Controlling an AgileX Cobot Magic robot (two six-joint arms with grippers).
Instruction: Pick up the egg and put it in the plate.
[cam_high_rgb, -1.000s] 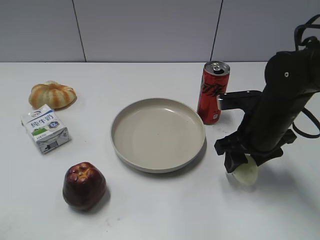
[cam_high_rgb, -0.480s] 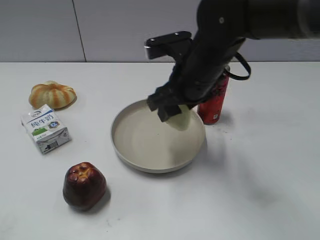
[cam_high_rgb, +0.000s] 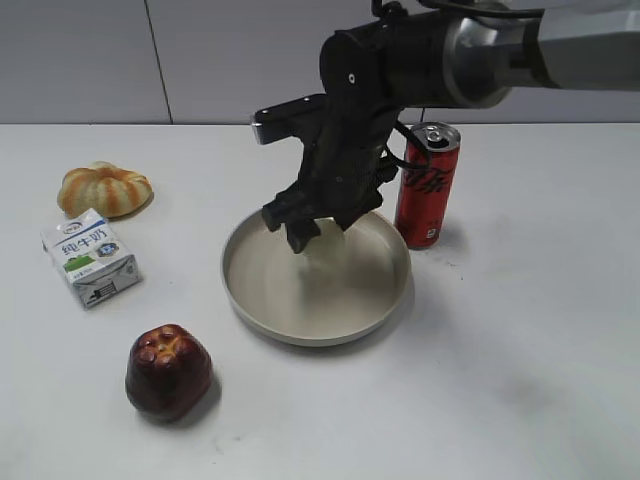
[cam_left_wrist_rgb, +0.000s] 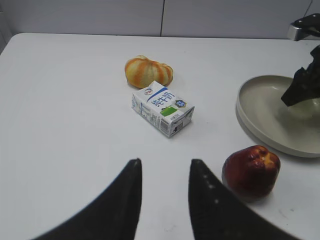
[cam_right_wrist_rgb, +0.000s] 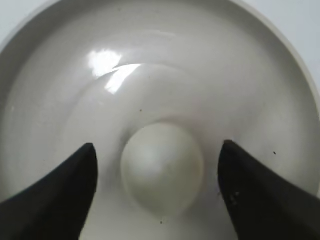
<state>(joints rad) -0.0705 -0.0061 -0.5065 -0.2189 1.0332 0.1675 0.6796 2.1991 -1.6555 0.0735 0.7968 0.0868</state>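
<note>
The pale egg (cam_right_wrist_rgb: 162, 167) lies on the floor of the beige plate (cam_right_wrist_rgb: 60, 100), between the fingers of my right gripper (cam_right_wrist_rgb: 159, 172), which is open with a gap on both sides of the egg. In the exterior view the right gripper (cam_high_rgb: 318, 232) hangs low over the plate (cam_high_rgb: 255, 300), and the egg (cam_high_rgb: 328, 240) shows just under it. My left gripper (cam_left_wrist_rgb: 164, 167) is open and empty above bare table, left of the apple (cam_left_wrist_rgb: 251, 171). The plate's rim also shows in the left wrist view (cam_left_wrist_rgb: 250, 125).
A red soda can (cam_high_rgb: 427, 185) stands just right of the plate. A milk carton (cam_high_rgb: 89, 257) and a pumpkin-shaped bun (cam_high_rgb: 104, 189) are at the left, a dark red apple (cam_high_rgb: 168, 370) at the front left.
My right gripper carried the egg from the table at the right, over the plate, came lower and opened. The egg now lies in the plate.
</note>
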